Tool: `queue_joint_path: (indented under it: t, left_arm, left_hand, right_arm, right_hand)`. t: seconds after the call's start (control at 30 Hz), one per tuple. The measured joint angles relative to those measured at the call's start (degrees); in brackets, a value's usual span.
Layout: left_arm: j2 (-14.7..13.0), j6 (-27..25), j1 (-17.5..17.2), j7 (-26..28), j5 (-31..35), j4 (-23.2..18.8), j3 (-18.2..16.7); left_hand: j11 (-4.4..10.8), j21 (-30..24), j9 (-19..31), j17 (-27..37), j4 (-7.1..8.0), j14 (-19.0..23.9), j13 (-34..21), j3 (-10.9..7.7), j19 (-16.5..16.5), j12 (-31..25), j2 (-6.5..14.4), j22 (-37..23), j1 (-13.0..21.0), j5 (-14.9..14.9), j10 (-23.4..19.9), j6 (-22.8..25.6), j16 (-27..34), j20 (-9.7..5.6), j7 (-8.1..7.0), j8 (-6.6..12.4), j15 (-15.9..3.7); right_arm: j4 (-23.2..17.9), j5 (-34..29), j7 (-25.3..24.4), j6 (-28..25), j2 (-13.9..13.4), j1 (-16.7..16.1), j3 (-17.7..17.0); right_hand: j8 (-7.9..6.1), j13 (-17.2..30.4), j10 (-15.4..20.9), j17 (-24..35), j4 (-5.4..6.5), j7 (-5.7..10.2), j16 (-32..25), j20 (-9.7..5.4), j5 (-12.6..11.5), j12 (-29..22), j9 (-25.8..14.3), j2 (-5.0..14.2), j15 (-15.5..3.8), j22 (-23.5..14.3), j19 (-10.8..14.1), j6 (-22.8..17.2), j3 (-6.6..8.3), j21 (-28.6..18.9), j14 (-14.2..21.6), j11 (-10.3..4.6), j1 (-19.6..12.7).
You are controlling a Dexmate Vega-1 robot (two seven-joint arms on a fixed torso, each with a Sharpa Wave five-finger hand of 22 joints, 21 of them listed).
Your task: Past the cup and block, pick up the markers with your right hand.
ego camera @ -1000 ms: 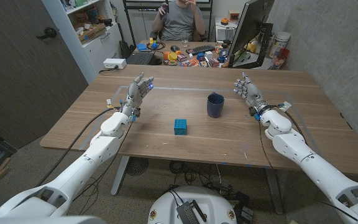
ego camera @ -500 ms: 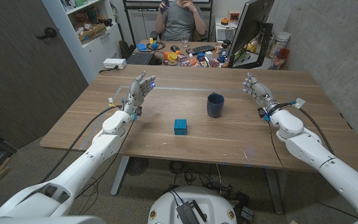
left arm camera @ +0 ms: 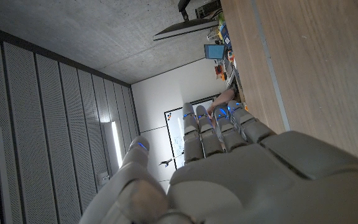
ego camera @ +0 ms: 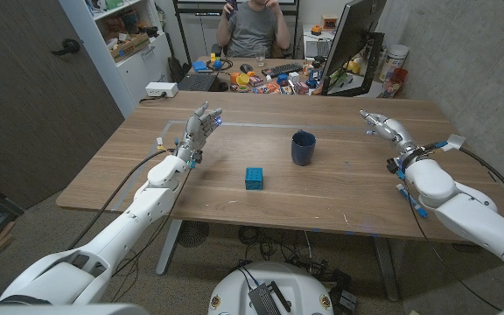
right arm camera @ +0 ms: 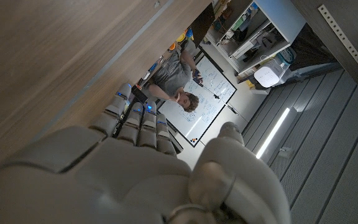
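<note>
Wooden table [ego camera: 322, 188] is seen in the head view with both arms reaching in over it from the near corners. The left hand [ego camera: 198, 128] is held above the left part of the table, fingers apart and extended toward the far edge, with nothing in its grasp. The right hand [ego camera: 387, 129] is raised near the right side, its fingers spread and pointed toward the far left, likewise holding nothing. A dark blue cup [ego camera: 303, 148] stands upright between the two hands, and a small blue block [ego camera: 254, 178] lies nearer the robot, just left of the cup and apart from it. Past them, on a separate desk beyond the table, a clutter of small coloured things [ego camera: 269, 82] is laid beside a laptop [ego camera: 198, 81] and a monitor [ego camera: 354, 42]; which of them are the markers cannot be told at this size. A person [ego camera: 254, 26] is seated behind that clutter.

From the left wrist view, the palm of the left hand [left arm camera: 241, 168] is shown with its fingers straight and close together, the wood beyond them. From the right wrist view, the palm of the right hand [right arm camera: 123, 168] is shown in the same way, and the seated person [right arm camera: 174, 74] is seen past its fingertips, which the left wrist view does not give clearly.
</note>
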State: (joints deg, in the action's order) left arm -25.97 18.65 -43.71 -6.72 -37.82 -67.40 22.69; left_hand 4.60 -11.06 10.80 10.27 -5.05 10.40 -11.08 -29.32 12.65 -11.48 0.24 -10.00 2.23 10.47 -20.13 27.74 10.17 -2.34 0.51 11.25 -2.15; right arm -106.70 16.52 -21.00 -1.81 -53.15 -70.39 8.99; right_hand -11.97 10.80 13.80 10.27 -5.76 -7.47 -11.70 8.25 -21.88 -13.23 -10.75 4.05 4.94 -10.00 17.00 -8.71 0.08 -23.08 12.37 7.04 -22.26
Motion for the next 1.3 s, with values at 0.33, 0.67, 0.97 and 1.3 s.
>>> queue_joint_path:
  t: [0.33,0.67,0.97,1.3]
  left_arm:
    - [0.97,0.74,1.40,-2.14,-0.53,3.39,0.20]
    - [1.80,1.26,2.36,-3.58,-1.01,5.84,0.26]
    - [2.38,1.65,3.06,-4.76,-1.35,7.59,0.26]
    - [2.88,1.76,3.73,-5.49,-1.35,8.67,0.43]
  left_hand:
    - [0.00,0.00,0.00,-0.01,0.00,0.00,0.00,0.00,0.00,0.00,0.00,0.00,0.00,0.00,0.00,0.00,0.00,0.00,0.00,0.00,0.00]
    - [0.00,0.00,-0.01,-0.01,0.00,0.00,0.00,0.00,0.00,0.00,0.00,0.01,0.00,0.00,0.00,0.00,0.00,0.00,0.00,0.00,0.00]
    - [0.00,0.00,-0.01,-0.01,0.00,0.00,0.01,0.00,0.00,0.00,0.00,0.01,0.00,0.00,0.00,0.00,0.00,0.00,0.00,0.00,0.00]
    - [0.00,0.00,-0.01,-0.01,0.00,0.00,0.01,0.00,0.00,0.00,0.00,0.01,0.00,0.00,0.00,0.00,0.00,0.00,0.00,0.00,0.00]
  right_arm:
    - [-10.79,-7.18,-3.06,-10.85,-4.28,-14.71,-12.33]
    - [-18.41,-15.75,0.29,-20.68,-3.41,-25.11,-21.73]
    - [-23.77,-24.68,7.35,-28.73,-1.53,-31.96,-27.25]
    - [-26.53,-32.44,17.55,-35.82,-2.48,-35.75,-29.30]
  right_hand:
    - [0.38,0.00,1.28,0.28,-0.50,2.21,-0.43,3.13,-0.73,-0.09,-0.06,0.26,2.04,0.00,3.14,-0.11,0.02,-0.09,3.26,-2.20,-0.94]
    - [0.39,0.28,5.90,0.28,-0.97,4.08,-0.88,2.79,-1.10,-1.68,-0.05,0.57,0.88,-0.29,5.49,-0.01,0.02,-0.09,6.80,-1.31,-1.83]
    - [0.39,0.55,6.79,0.28,-1.20,2.00,-0.89,1.36,-1.33,-2.07,-0.05,0.31,0.37,-0.28,7.95,-1.59,-0.22,-0.09,7.92,-1.21,-2.09]
    - [-0.55,0.54,8.12,0.27,-1.37,-0.41,-0.89,0.65,-1.33,-2.29,-0.04,0.03,-1.49,-0.28,10.70,-3.89,-0.39,-0.09,9.34,-0.50,-2.37]
